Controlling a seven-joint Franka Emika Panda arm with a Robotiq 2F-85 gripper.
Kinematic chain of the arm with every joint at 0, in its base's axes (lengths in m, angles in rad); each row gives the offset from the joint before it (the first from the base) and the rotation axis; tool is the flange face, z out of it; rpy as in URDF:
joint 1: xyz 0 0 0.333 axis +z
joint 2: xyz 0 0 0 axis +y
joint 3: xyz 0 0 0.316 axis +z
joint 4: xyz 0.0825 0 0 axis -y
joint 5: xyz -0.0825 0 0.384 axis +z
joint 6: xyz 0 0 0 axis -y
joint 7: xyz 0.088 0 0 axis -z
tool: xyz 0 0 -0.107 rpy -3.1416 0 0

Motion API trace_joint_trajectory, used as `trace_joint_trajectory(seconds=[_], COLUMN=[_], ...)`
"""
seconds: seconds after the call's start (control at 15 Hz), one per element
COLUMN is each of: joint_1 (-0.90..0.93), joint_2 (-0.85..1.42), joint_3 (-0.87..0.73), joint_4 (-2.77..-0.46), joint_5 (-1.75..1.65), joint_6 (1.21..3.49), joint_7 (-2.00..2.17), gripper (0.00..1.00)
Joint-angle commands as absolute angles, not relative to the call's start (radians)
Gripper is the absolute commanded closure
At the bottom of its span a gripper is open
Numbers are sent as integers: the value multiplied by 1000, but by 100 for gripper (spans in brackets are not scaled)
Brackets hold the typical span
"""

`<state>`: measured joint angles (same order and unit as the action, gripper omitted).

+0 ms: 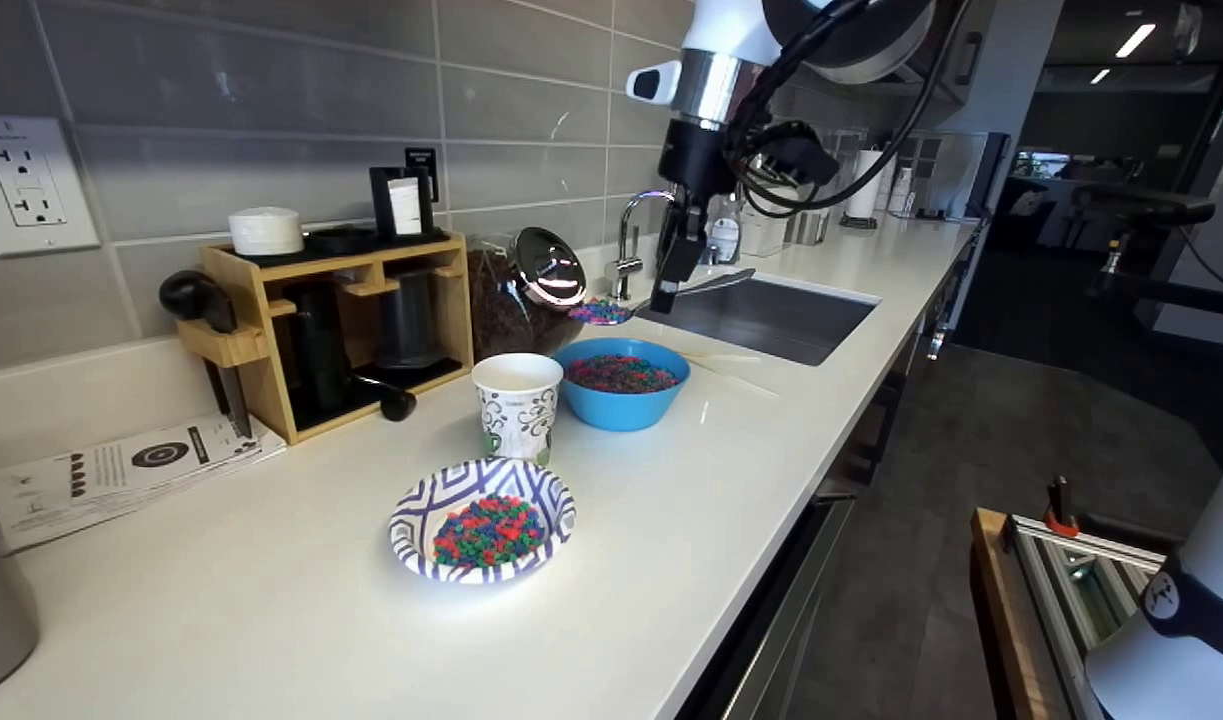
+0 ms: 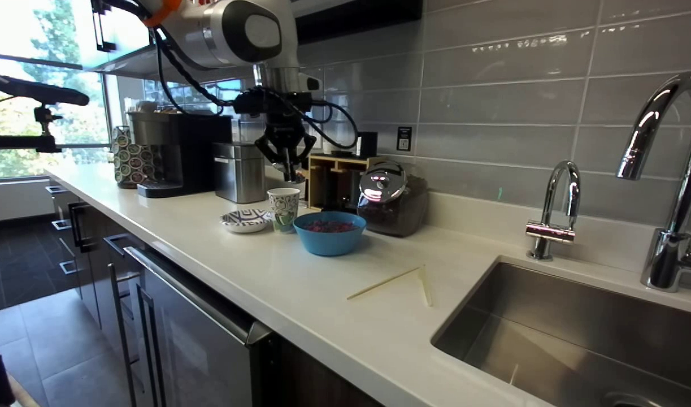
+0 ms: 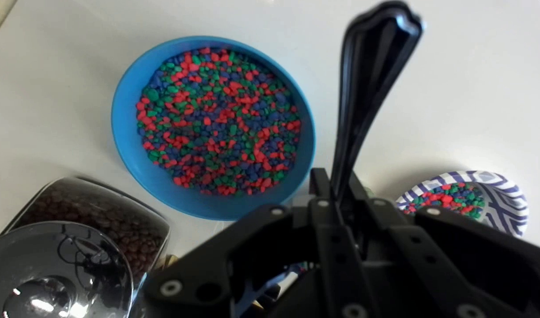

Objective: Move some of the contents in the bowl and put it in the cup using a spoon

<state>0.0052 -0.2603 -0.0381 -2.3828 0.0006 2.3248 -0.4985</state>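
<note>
Spoon (image 3: 366,90), glossy, fluted-handled, clamped in the gripper (image 3: 338,192), bears pebbly granules (image 1: 601,313); 1 scroll-printed paper cup (image 1: 518,408) stands beside the blue bowl (image 1: 626,409).

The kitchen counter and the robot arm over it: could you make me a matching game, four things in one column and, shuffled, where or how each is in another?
Things
1. Spoon
2. Cup
3. Jar
4. Paper bowl

Clues
A. Between both bowls, beside the blue bowl
B. Purple-and-white pattern
C. Gripped by the end effector, carrying coloured bits
D. Has a shiny round lid

Pairs: 1-C, 2-A, 3-D, 4-B
</note>
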Motion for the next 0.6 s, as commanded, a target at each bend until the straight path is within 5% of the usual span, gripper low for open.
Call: trace_joint_trajectory(seconds=[0.0, 0.53], joint_1=[24, 41], joint_2=[-250, -188], joint_3=[-19, 18], joint_4=[-2325, -2226], joint_5=[-54, -124], joint_6=[2254, 2181], joint_7=[-438, -394], gripper=[98, 98])
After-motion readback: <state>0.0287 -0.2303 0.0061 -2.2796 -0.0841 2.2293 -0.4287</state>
